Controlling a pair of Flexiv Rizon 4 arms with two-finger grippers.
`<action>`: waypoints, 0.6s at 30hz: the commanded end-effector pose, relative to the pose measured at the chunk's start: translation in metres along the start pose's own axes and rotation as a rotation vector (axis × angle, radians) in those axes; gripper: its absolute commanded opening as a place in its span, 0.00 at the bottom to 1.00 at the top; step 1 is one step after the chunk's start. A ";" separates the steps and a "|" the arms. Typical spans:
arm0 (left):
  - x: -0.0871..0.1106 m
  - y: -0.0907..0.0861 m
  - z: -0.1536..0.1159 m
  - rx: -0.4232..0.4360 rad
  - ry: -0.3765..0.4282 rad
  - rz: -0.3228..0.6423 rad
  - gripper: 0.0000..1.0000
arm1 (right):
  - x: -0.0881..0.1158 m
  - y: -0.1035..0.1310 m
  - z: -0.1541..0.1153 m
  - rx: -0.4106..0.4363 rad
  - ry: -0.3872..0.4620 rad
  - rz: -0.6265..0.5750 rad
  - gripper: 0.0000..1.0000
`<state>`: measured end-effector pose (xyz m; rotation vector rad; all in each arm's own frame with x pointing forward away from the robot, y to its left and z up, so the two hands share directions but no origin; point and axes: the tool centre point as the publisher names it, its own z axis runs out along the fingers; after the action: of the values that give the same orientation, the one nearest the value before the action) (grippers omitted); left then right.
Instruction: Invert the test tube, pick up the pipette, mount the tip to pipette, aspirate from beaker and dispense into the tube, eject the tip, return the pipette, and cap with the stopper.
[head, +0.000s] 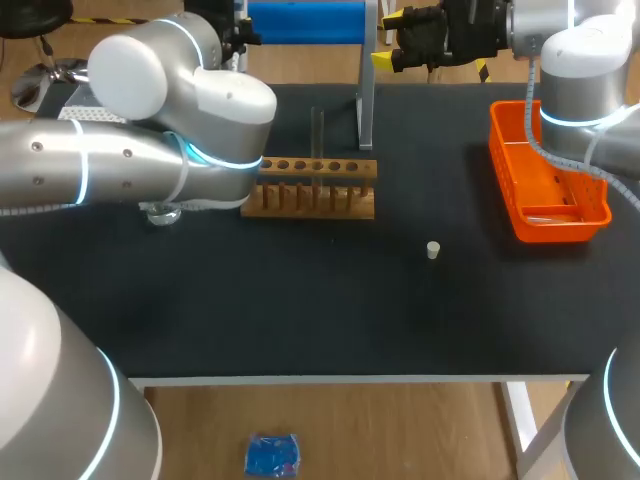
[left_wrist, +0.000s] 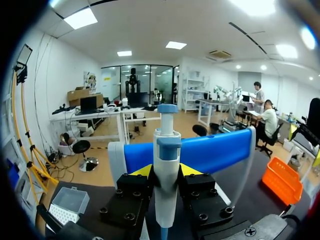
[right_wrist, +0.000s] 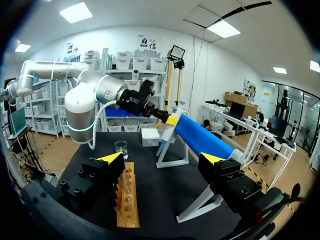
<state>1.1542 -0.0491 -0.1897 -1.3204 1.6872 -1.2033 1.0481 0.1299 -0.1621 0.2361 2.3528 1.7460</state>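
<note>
At the back of the table, the pipette is seen hanging on the blue pipette stand, and the left gripper is closed on its body, one finger pressed to each side. The right gripper is held wide open and empty above the far right of the table. The test tube stands upright in the wooden rack; the stopper lies loose, well apart from the rack. The step in hand is judged to be returning the pipette to the stand. If it is set on at an angle, it could catch on the stand and twist or slip in the grip. The left arm passes directly over the beaker and the near end of the rack, so a low or swinging withdrawal could upset either. The stopper could be rolled away by any brush. The table is covered by a dark matte surface with a pale front edge; a tip box and an orange basket are also placed on it.
</note>
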 end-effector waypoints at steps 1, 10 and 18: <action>0.001 -0.005 0.006 -0.016 -0.012 -0.004 0.00 | 0.000 0.000 0.000 0.002 0.000 0.000 1.00; -0.002 -0.004 0.008 -0.034 -0.031 -0.017 0.00 | 0.000 0.000 0.000 0.002 0.000 0.000 1.00; -0.004 -0.001 0.011 -0.067 -0.040 -0.017 0.00 | 0.000 0.000 0.000 0.002 0.000 0.000 1.00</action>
<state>1.1624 -0.0459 -0.1960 -1.3814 1.6950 -1.1487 1.0481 0.1298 -0.1621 0.2361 2.3528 1.7459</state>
